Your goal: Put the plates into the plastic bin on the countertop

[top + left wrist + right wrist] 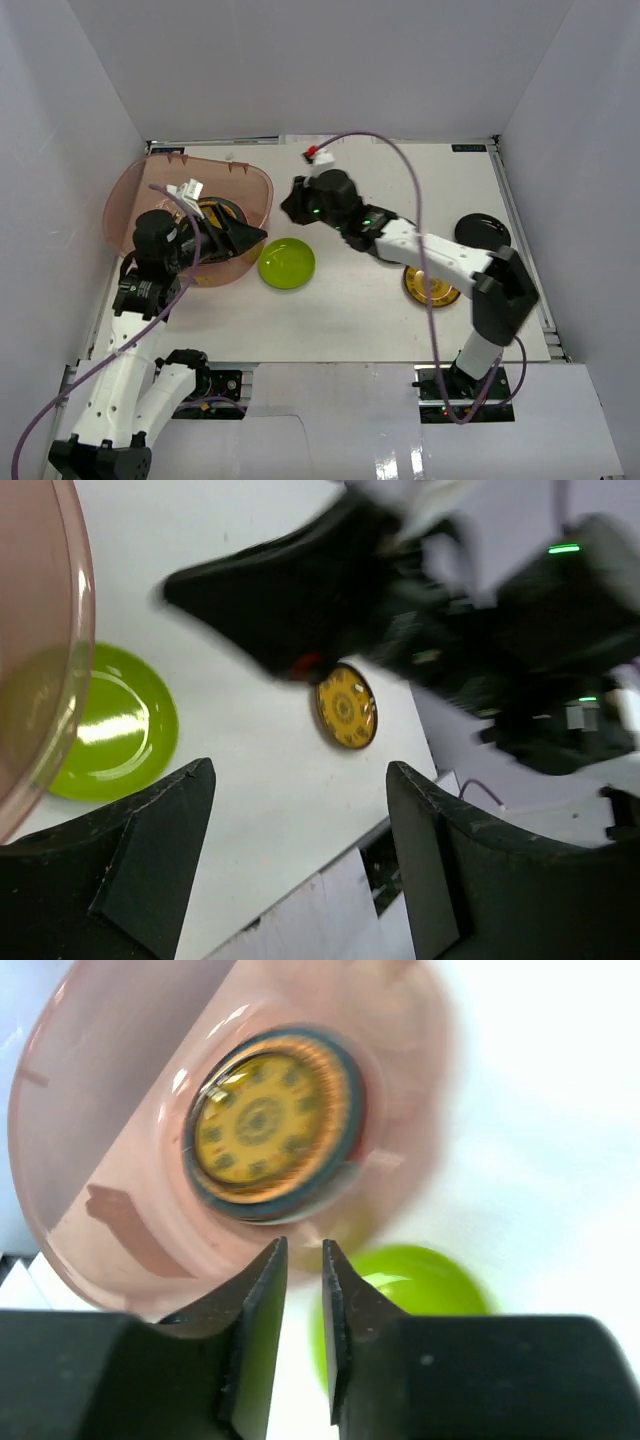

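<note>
**Operator:** Where did the plates stand?

**Technician:** 1 gold patterned plate (268,1125) lay flat inside the plastic bin (128,190). 4 more lay on the countertop (360,315):
- a lime green plate (287,263), just beside the bin's near right corner
- a second gold plate (432,285), partly under the right arm
- a black plate (483,232), near the right edge
- a second black plate, mostly hidden under the right arm

**Operator:** And the grippers?

**Technician:** The left gripper (300,825) hovered at the bin's right rim with its fingers spread wide and nothing between them. The right gripper (301,1310) hung just right of the bin. Its fingers were drawn almost together with only a slim gap, and they gripped nothing.

**Operator:** How was the step best performed?

**Technician:** The lime green plate appeared to be the next item, since it lay nearest both the bin and the spread left fingers. It lay flat, so the sound method was to set 1 finger inside the raised rim and 1 outside, then pinch. The plate then needed lifting high enough to pass over the bin wall, and releasing low above the gold plate to limit sliding.

**Operator:** What stood in the way?

**Technician:** Both grippers were close together around that plate, so only 1 arm should have worked there while the other drew aside. The right arm's purple cable (425,215) looped over the countertop and could have snagged
</note>
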Robot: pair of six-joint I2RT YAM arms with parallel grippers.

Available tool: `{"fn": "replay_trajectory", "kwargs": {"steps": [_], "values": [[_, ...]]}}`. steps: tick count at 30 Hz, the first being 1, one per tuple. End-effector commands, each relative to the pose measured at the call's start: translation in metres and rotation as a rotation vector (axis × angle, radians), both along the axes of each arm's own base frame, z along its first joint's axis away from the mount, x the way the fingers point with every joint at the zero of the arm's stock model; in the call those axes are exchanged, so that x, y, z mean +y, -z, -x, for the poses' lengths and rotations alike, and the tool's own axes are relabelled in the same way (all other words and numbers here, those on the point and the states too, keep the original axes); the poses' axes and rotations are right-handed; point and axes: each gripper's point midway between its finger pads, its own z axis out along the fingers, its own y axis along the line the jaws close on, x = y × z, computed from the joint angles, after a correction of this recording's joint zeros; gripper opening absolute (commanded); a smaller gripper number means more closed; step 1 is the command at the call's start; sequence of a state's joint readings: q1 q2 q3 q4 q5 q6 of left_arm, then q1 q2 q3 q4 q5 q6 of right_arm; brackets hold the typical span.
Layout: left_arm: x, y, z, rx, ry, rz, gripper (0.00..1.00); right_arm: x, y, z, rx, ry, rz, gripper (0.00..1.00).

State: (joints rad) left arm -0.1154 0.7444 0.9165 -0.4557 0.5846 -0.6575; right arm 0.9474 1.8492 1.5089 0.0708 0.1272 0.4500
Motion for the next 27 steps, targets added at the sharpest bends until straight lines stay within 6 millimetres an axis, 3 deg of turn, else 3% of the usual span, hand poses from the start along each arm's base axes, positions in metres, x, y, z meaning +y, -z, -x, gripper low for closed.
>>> {"fn": "replay_trajectory", "kwargs": {"steps": [1,2,3,5,6,8,9,11,12,15,17,20,27], "values": [[-0.022,0.028,0.006,0.107,0.054,0.022,0.78,-0.100,-0.046,-0.026,-0.100,0.187,-0.081,0.24],[-0.033,0.044,0.009,0.133,0.049,-0.009,0.78,-0.134,-0.023,-0.013,-0.062,0.211,-0.058,0.20],[-0.042,0.052,0.009,0.156,0.048,-0.017,0.77,-0.167,-0.012,-0.023,-0.043,0.274,-0.051,0.19],[-0.060,0.077,0.015,0.188,0.034,-0.080,0.77,-0.216,0.020,-0.011,-0.003,0.338,-0.013,0.17],[-0.066,0.092,0.015,0.223,0.013,-0.104,0.77,-0.248,0.032,-0.019,0.010,0.412,0.004,0.17],[-0.066,0.126,0.015,0.252,-0.078,-0.187,0.76,-0.286,0.062,-0.010,0.059,0.473,0.038,0.17],[-0.066,0.139,0.015,0.281,-0.119,-0.193,0.76,-0.316,0.070,-0.017,0.074,0.545,0.044,0.17],[-0.064,0.165,0.016,0.317,-0.187,-0.234,0.76,-0.340,0.092,-0.013,0.113,0.576,0.068,0.20],[-0.054,0.182,0.013,0.330,-0.257,-0.258,0.76,-0.363,0.098,-0.018,0.128,0.634,0.079,0.22],[-0.040,0.202,0.006,0.341,-0.388,-0.235,0.79,-0.395,0.118,-0.022,0.169,0.691,0.121,0.36],[-0.033,0.209,0.001,0.343,-0.449,-0.226,0.81,-0.403,0.133,-0.024,0.228,0.666,0.116,0.43],[-0.027,0.223,-0.004,0.364,-0.503,-0.270,0.82,-0.410,0.146,-0.032,0.288,0.663,0.103,0.48],[-0.014,0.253,-0.017,0.409,-0.584,-0.305,0.82,-0.399,0.160,-0.057,0.339,0.603,0.067,0.51]]}}
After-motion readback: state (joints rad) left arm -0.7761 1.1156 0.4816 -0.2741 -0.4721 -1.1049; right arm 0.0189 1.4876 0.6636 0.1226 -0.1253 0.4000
